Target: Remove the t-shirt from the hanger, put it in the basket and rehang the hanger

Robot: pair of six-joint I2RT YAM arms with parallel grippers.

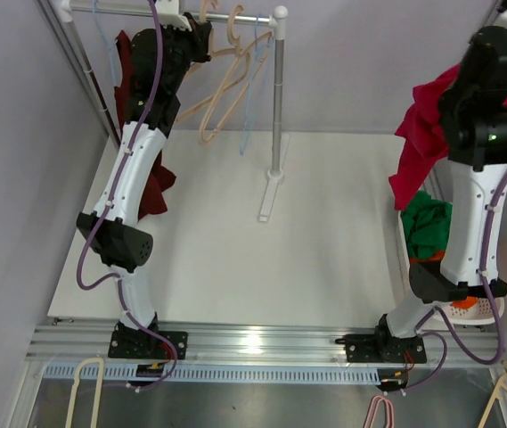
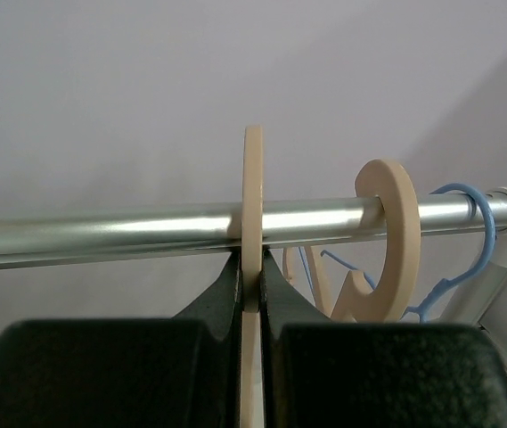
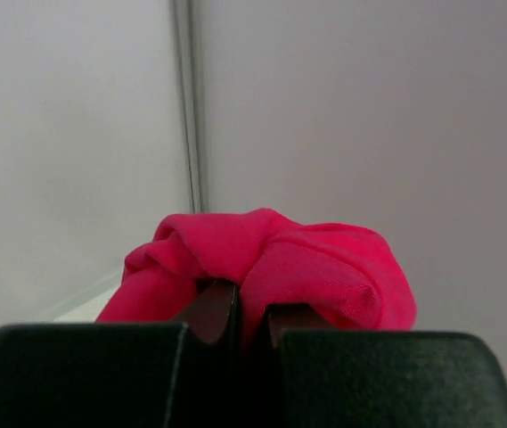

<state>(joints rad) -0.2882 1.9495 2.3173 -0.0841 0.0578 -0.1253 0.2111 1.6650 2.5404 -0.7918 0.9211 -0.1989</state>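
My left gripper (image 2: 252, 278) is shut on the hook of a beige wooden hanger (image 2: 252, 192), which sits over the metal rail (image 2: 102, 234). In the top view this gripper (image 1: 201, 40) is up at the rail, and the bare hanger (image 1: 220, 100) dangles below it. At the far right, my right gripper (image 3: 251, 314) is raised high and shut on a bunched fold of the bright red t-shirt (image 3: 271, 254). The t-shirt (image 1: 420, 134) hangs down from that arm, apart from the hanger. The arm hides the right gripper's fingers in the top view.
A second beige hanger (image 2: 394, 241) and a blue hanger (image 2: 478, 230) hook over the rail to the right. A dark red garment (image 1: 157, 185) hangs behind the left arm. The rack's post (image 1: 277, 116) stands mid-table. A white basket (image 1: 478, 309) holding green cloth (image 1: 428, 223) sits under the t-shirt.
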